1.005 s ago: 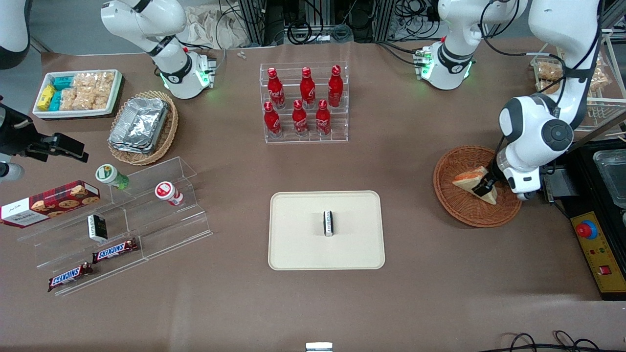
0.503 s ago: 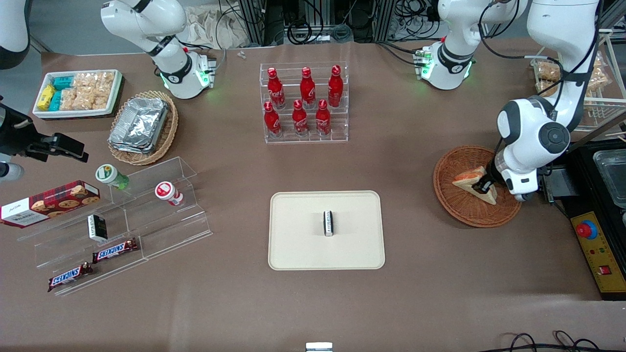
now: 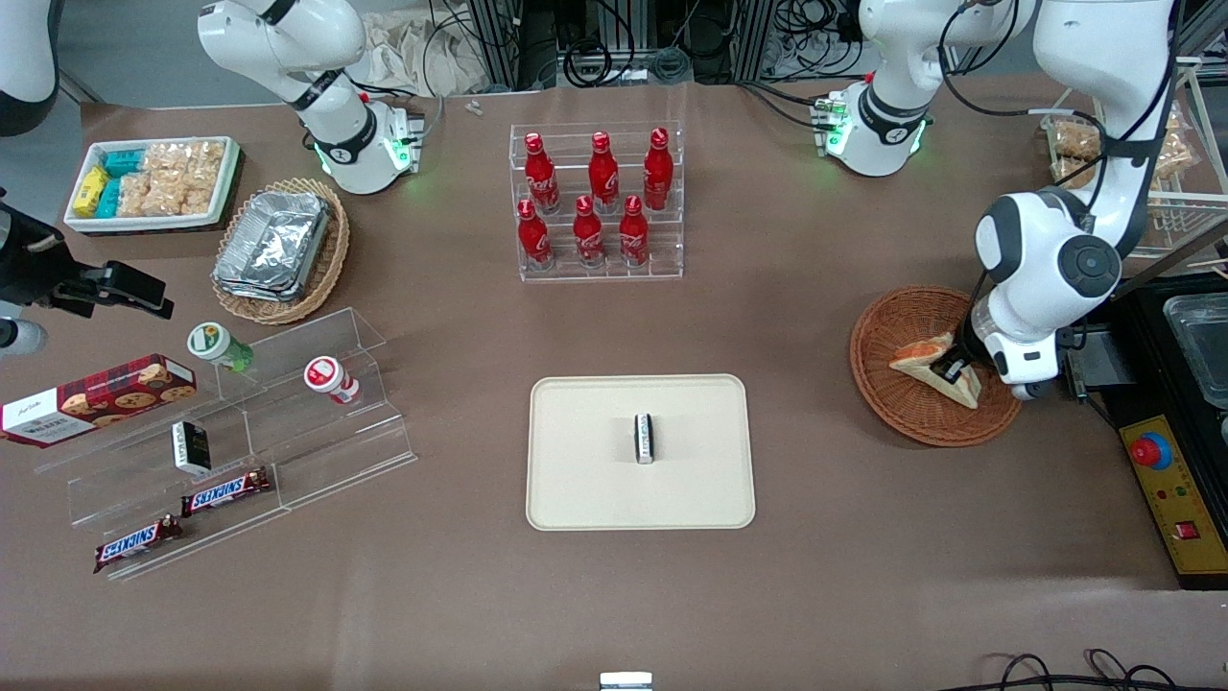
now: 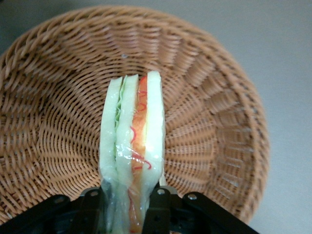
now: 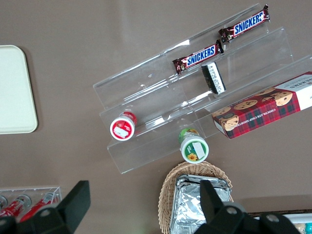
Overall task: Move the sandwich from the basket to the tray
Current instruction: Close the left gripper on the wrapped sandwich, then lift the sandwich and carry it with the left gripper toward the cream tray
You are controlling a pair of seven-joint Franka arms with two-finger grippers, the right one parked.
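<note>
Sandwich (image 4: 132,146) is pinched at its wide end by the gripper (image 4: 130,204) inside the basket (image 3: 892,403), so a straight lift clear of the rim is advised before transfer toward the tray (image 3: 576,480), avoiding the small box (image 3: 645,438) at its centre.

In the front view, the gripper (image 3: 956,368) is largely covered by the working arm's wrist, and part of the sandwich (image 3: 923,356) is hidden beneath it. In the left wrist view, the fingers (image 4: 158,207) are cut off by the picture's edge, as is the gripped end of the sandwich (image 4: 132,146); the basket (image 4: 219,122) rim is partly cropped too. The label on the small dark item (image 3: 645,439) lying on the tray (image 3: 576,480) is too small to be read. The tray (image 5: 14,87) is cut off in the right wrist view.
</note>
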